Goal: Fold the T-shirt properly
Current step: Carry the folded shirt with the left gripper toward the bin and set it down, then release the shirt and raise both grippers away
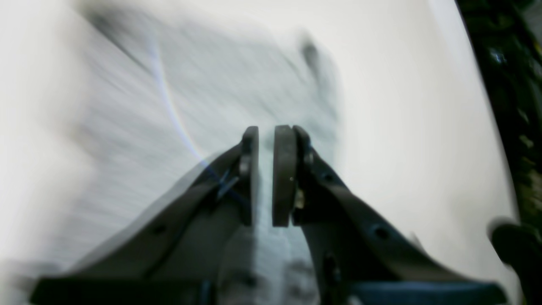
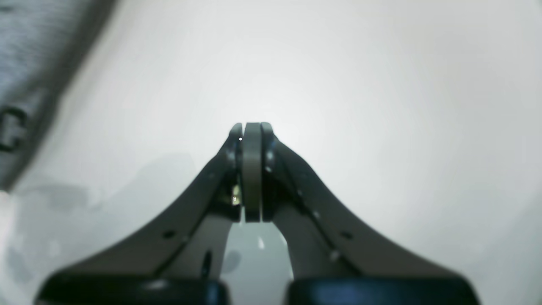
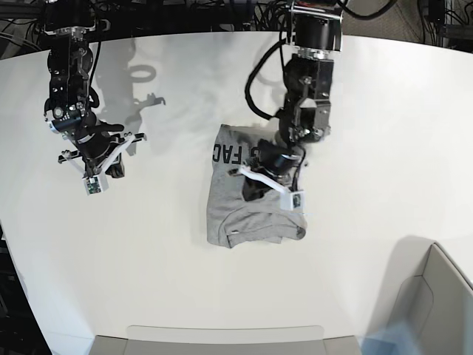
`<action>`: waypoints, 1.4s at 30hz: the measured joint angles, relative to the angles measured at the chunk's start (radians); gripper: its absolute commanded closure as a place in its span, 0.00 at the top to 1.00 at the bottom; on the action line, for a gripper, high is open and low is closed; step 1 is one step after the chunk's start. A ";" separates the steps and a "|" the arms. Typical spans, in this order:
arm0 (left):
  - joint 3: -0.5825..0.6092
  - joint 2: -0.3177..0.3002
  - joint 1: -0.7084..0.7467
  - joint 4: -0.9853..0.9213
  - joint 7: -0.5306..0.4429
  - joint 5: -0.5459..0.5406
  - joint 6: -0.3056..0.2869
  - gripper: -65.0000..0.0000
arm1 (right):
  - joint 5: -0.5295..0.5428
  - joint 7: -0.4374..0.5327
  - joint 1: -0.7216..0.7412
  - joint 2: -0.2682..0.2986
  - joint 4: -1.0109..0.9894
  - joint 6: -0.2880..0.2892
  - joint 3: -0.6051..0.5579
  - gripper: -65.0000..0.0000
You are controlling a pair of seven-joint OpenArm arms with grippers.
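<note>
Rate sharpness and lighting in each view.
Left wrist: heavy motion smear across the T-shirt, fingers fairly crisp. Right wrist: steady but soft, bright glare on the table. Base: sharp, evenly lit, arm shadows on the table.

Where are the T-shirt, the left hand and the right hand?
T-shirt [image 3: 225,211]: base view, plain grey body below the lettering.
Left hand [image 1: 267,140]: left wrist view, gap between the fingertips.
Right hand [image 2: 252,129]: right wrist view, tips of the closed fingers.

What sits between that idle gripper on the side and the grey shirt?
Nothing: in the base view only bare white table separates the right gripper from the T-shirt.
</note>
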 measured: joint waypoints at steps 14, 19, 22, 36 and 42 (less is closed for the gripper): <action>0.082 -0.066 -0.077 -0.451 -0.328 -0.019 -0.040 0.10 | 0.005 -0.007 -0.061 0.016 0.000 0.001 0.030 0.00; 0.077 -0.198 -0.016 -0.373 -0.315 -0.051 -0.099 0.10 | 0.006 -0.001 -0.054 0.019 0.001 0.000 0.032 0.00; -0.012 -0.256 -0.003 -0.343 -0.254 -0.055 -0.091 0.10 | 0.006 -0.004 -0.059 0.011 0.000 0.000 0.028 0.00; -0.131 -0.492 0.106 -0.070 -0.037 0.002 0.010 0.10 | 0.001 -0.007 -0.079 0.000 0.045 0.000 0.027 0.00; -0.227 -0.487 0.167 0.241 0.160 -0.004 0.004 0.10 | 0.008 -0.003 -0.144 0.006 0.200 0.004 0.033 0.00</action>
